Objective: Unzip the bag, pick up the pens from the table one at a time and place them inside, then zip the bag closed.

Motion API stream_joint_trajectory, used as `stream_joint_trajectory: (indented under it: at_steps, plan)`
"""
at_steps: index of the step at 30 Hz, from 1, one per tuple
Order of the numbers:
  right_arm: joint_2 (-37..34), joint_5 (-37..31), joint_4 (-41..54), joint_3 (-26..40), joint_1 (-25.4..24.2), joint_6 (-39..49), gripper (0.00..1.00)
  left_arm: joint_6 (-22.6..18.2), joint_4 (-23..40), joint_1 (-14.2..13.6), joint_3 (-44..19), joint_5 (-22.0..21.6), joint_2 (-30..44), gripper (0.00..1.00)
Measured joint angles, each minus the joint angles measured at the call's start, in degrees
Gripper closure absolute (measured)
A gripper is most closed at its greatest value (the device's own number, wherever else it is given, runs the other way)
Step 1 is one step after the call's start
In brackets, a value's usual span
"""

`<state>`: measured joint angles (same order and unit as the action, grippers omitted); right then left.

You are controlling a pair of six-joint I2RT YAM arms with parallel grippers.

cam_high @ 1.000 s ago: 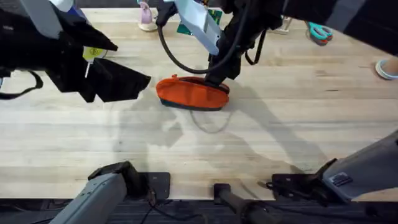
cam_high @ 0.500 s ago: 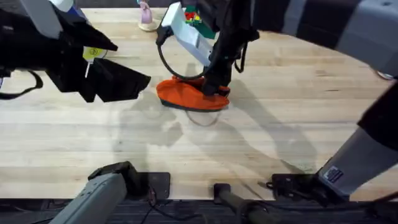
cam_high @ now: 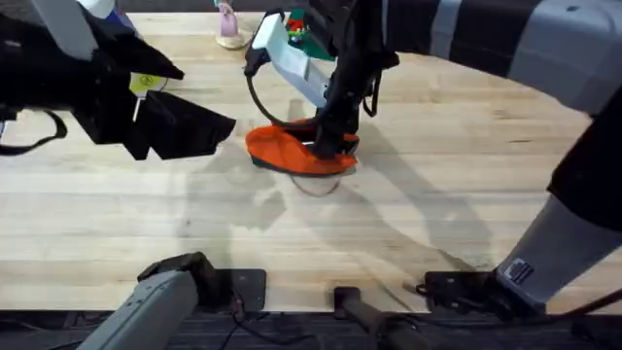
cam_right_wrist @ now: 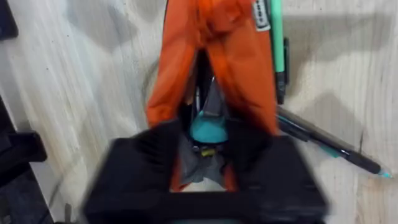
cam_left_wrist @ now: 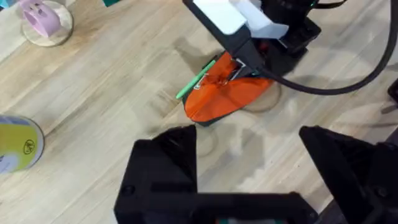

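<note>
From above, the bag [cam_high: 296, 149] lies a little above the middle of the table [cam_high: 437, 185], toward twelve o'clock from the arm bases. The right gripper [cam_high: 330, 144] has reached across and is pressed down onto the bag's three o'clock end. The left gripper [cam_high: 209, 126] hangs at about nine o'clock from the bag, apart from it, touching nothing.

In the left wrist view, its own black fingers [cam_left_wrist: 165, 165] stand wide apart with bare wood between them. Beyond lies the orange bag [cam_left_wrist: 224, 96], a green pen [cam_left_wrist: 196, 79] against its far side.

In the right wrist view, the right gripper [cam_right_wrist: 205, 162] is partly open, down on the bag [cam_right_wrist: 211, 68] at the slit of the zipper [cam_right_wrist: 202, 74]. A green pen [cam_right_wrist: 275, 37] lies just beside the pouch, and a black pen [cam_right_wrist: 329, 144] lies slanted near it.
</note>
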<state>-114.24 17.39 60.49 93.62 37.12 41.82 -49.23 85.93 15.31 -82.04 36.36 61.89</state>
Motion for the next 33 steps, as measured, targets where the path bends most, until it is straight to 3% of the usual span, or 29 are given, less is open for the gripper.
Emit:
stream_joint_trajectory:
  at_steps: [3,5,26,33]
  plan:
    - [0.0,0.2,0.0,0.0,0.0,0.1,0.219,0.0,0.0,0.0,0.0,0.0,0.0,0.007]
    - [0.0,0.2,0.0,0.2,0.0,0.3,0.025,0.0,0.0,0.0,0.0,0.0,0.0,0.007]
    - [-0.2,0.2,0.2,0.2,0.0,0.4,0.005,0.0,0.0,0.0,0.0,0.0,0.0,0.008]
    - [-0.3,0.2,2.1,2.7,0.3,-9.4,0.005,0.0,0.0,0.0,0.0,0.0,0.0,0.007]
